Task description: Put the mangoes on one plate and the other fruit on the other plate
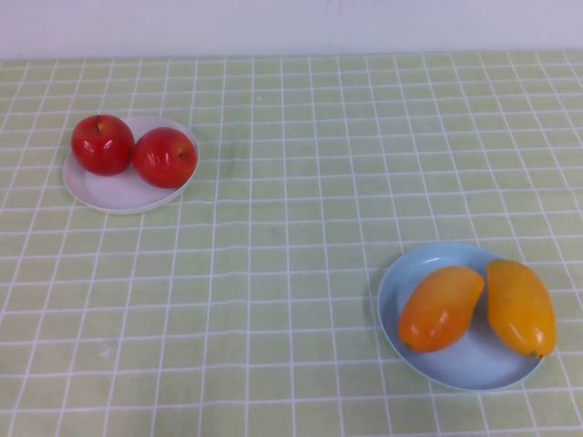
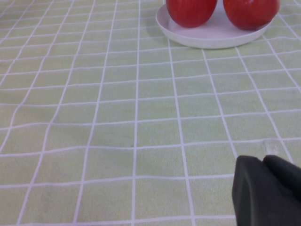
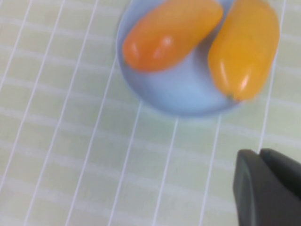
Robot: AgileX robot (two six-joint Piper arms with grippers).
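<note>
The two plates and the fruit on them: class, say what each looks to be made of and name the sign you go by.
The white plate and blue plate look like matte plastic: thin, even rims, uniform colour. The apples and mangoes look glossy and flawless with sharp highlights, possibly plastic replicas, though real fruit cannot be ruled out. The left gripper and right gripper hover above the cloth.

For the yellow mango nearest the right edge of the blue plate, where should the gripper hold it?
Grip the yellow mango across its narrow middle, from above: it lies flat on the blue plate, close beside the orange mango.
</note>
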